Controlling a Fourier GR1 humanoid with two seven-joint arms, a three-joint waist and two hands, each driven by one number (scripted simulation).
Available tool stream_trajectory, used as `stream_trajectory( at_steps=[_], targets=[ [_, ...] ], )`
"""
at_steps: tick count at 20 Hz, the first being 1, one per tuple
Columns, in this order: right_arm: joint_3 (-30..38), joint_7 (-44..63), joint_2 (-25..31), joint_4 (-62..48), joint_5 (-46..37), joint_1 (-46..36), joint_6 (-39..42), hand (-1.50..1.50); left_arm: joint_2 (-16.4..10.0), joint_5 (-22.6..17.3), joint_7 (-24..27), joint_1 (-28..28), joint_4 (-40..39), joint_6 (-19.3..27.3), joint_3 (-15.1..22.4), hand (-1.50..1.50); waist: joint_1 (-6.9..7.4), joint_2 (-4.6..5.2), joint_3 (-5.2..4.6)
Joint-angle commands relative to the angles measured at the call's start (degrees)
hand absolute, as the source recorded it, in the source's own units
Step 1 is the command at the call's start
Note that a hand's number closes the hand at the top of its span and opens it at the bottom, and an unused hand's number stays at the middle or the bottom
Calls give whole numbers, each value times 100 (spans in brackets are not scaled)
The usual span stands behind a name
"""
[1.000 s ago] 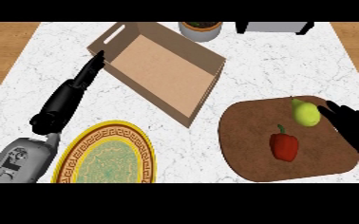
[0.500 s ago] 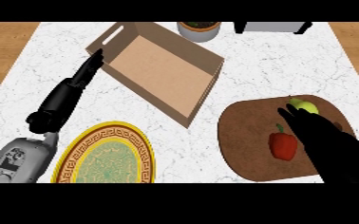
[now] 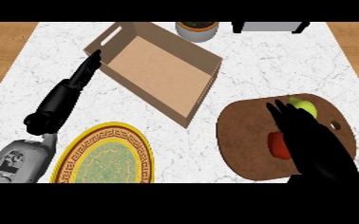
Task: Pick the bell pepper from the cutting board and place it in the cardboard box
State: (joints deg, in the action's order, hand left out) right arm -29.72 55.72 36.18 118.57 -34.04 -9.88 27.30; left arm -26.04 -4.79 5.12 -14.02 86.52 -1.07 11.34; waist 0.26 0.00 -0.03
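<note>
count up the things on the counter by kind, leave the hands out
produce: 2, bell pepper and yellow-green fruit
cutting board: 1
cardboard box: 1
plate: 1
pot: 1
appliance at the far edge: 1
total: 7

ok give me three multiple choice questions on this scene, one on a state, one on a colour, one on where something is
1. The cardboard box is: A open at the top, B taped shut, C upside down.
2. The plate has a rim that is: A blue, B white, C yellow.
3. The bell pepper lies: A in the box, B on the cutting board, C on the plate.

Answers: 1 A, its inner floor shows. 2 C, a yellow band rings the green middle. 3 B, it sits on the board, partly hidden by the right hand.
</note>
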Motion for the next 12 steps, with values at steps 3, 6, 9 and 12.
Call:
stream_trajectory(
  at_steps=[3, 6, 9, 12],
  targets=[
    [-200, -11, -209, -370, -715, 381, -5, -150, 220, 211, -140, -35, 38, -31, -82, 0, -49, -4, 4],
    [276, -343, -273, -1020, -622, -43, 246, -150, 324, 306, 172, 20, -148, -61, -201, 0, -15, 5, 2],
    [348, -356, -246, -670, -864, 340, 253, -150, 372, 430, 105, 326, 89, -149, -156, 0, -41, -6, 3],
    [339, -507, -655, -1144, -1089, 46, 401, -150, 64, 151, 90, 225, 179, -658, -661, 0, -17, -1, 2]
  ],
)
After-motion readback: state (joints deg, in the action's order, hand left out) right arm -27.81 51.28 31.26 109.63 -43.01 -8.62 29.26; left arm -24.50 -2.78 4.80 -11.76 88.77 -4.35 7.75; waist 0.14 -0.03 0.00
